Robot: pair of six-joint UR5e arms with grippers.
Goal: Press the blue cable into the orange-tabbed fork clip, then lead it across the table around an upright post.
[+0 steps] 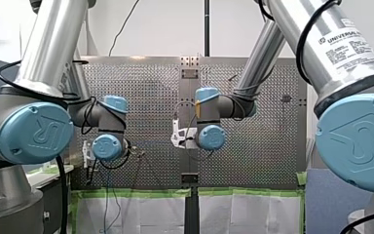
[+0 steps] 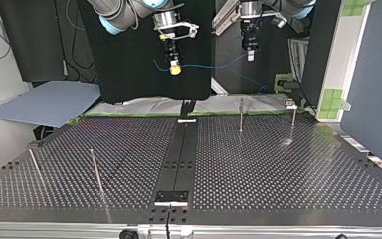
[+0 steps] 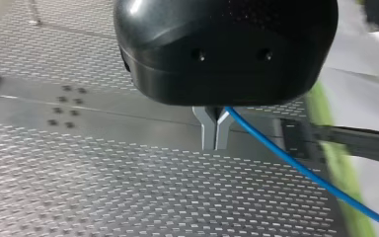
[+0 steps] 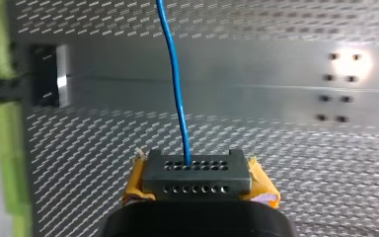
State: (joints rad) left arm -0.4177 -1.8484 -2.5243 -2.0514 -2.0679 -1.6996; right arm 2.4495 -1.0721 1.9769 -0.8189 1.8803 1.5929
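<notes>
Progress nil, judging from layout: thin blue cable point(image 2: 209, 65) stretched between tools, upper centre of top view, above perforated metal desk point(image 2: 278, 169). Left tool point(image 3: 216, 131) clamped on it, metal fingers together. Right tool point(image 4: 197, 177) pinches it between yellow pads. Orange-tabbed fork clip not made out. Routing round thin upright post point(image 2: 240, 114) not yet done.

Green tape point(image 1: 126, 193) edges white sheeting point(image 1: 143, 214) beside the perforated table point(image 1: 151, 87).

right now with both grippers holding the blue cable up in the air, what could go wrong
My left gripper pinches the blue cable only at its metal fingertips, so a tug from my right gripper could slip it out. The cable's tail hangs down by the green tape and may snag. The thin upright post below could be struck on the way down.
</notes>
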